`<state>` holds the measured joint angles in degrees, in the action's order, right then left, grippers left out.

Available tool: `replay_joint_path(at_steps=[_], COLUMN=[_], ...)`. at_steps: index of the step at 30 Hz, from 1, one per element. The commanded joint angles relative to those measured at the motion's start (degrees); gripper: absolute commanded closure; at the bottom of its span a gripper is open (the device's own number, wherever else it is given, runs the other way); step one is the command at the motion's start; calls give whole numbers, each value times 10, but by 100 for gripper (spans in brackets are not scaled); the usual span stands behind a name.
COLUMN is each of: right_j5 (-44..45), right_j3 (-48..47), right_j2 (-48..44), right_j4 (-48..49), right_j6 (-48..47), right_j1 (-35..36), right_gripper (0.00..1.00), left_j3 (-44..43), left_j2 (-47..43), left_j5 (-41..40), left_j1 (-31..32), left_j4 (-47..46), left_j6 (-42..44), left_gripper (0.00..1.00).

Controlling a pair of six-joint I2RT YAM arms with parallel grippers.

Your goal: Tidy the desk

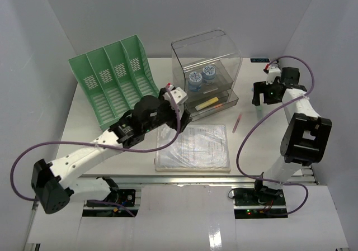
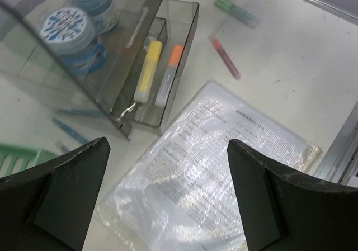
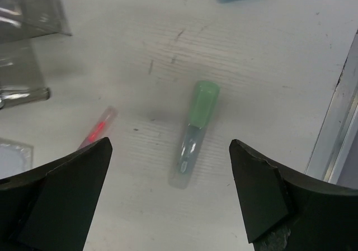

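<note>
plain pale grey walls (image 1: pixel 168 10) close in on three sides under even light.

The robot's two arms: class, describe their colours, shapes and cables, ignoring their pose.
Both the left arm and the right arm have white tubular links joined by chunky black joint housings. A thin purple cable loops loosely alongside each. The left hand and right hand each end in two broad, matte black, wedge-shaped fingers. No markings are legible.

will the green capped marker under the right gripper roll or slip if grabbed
The green-capped marker looks round and lies flat on the smooth desk, so a sideways nudge would probably roll it. It seems rigid and light; its glossy clear barrel may slip in the right gripper.
</note>
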<state>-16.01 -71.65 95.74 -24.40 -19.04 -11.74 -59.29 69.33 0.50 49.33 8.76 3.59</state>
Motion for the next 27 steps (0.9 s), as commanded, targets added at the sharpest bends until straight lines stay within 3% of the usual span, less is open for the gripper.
replay_joint_path(at_steps=[1, 4, 11, 22, 27], right_j5=[130, 132, 122, 101, 92], right_j3=[-93, -161, -263, -199, -173], right_j2=[95, 154, 264, 239, 221], right_j4=[-49, -90, -181, -170, -189], right_j6=[-23, -16, -7, -11, -19], right_j1=[5, 6, 8, 8, 8], right_gripper=[5, 5, 25, 30, 41], left_j3=[88, 132, 159, 167, 170], left_j2=[-90, -132, -160, -157, -160], left_j5=[-29, -62, -66, -73, -76], left_j1=[-24, -36, -68, -80, -90], left_j4=[10, -2, -9, -9, -8], left_j6=[-22, -9, -15, -15, -14], left_gripper=[2, 2, 2, 2, 2])
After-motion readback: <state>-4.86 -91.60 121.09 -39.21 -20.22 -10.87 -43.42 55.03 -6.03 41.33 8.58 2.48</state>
